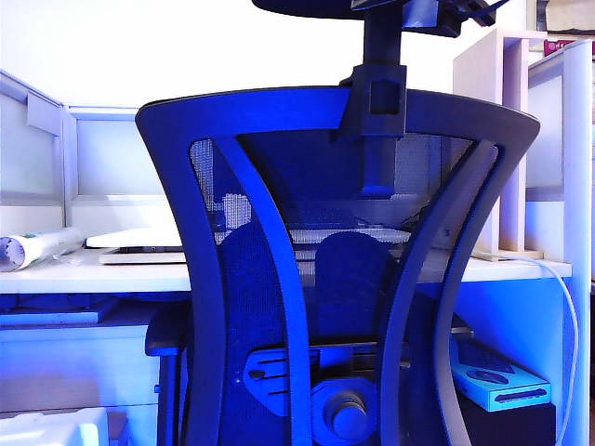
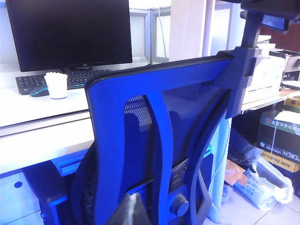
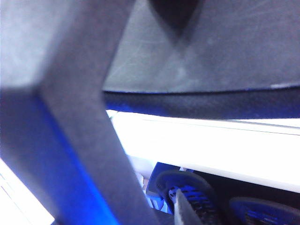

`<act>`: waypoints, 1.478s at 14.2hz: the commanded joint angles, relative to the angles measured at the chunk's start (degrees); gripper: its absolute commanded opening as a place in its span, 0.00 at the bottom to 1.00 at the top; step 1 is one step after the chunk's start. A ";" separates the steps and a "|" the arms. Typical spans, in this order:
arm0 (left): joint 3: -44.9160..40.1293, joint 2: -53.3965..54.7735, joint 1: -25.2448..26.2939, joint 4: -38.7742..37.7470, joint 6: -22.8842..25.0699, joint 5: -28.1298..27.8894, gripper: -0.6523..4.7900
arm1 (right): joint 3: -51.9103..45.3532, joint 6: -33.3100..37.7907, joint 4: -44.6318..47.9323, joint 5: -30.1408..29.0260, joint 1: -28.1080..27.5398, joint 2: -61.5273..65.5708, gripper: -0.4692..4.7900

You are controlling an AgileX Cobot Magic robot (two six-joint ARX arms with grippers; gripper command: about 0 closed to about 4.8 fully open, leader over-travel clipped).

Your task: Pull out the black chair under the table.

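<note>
Black chair (image 1: pixel 307 279) sits tucked in w/ its seat under the counter (image 1: pixel 84 275), mesh back facing the exterior cam and filling most of that view; headrest post (image 1: pixel 379 84) rises from the top rail. Chair doesn't look pulled out at all yet.

Step in hand, my read: getting a hold on the chair's frame before any pull.

Right claw (image 3: pixel 180 206): wrist view is jammed right up against the chair's dark frame, w/ thick bars crossing the shot at very close range. Only a dark fingertip shows low in the frame. Can't tell from this whether it's spread, pressed together, or pinching the frame, and no contact is visible. Right arm isn't identifiable in the exterior view either.

Left claw (image 2: pixel 127 212): just a dark tip pokes in at the edge of its wrist view, hanging back well apart from the chair. Its state can't be told. That view shows the chair back, plus a monitor (image 2: pixel 70 30), keyboard (image 2: pixel 70 78) and paper cup (image 2: pixel 57 85) on the counter.

Next move calls for:
- a firm pinch on a rigid part of the frame, not the mesh
- then a straight draw away from the counter
- watch armrests (image 1: pixel 165 333) vs. counter edge; could snag.
- chair base isn't visible, so can't say how freely it'll roll.
</note>
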 commanded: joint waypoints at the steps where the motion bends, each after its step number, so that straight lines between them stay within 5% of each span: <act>1: -0.02 0.02 0.04 0.33 0.00 -0.02 0.11 | 0.28 5.81 0.98 -0.15 0.00 -3.32 0.07; 10: -0.02 0.02 0.07 0.31 0.00 -0.02 0.11 | 0.20 5.22 -9.31 0.15 5.88 -11.37 0.07; 15: -0.02 0.02 0.07 0.35 0.00 0.00 0.11 | 0.20 3.50 -16.96 5.22 9.99 -16.92 0.07; 21: -0.02 0.02 0.07 0.28 0.02 -0.02 0.11 | 0.22 3.61 -20.98 5.31 10.05 -25.05 0.07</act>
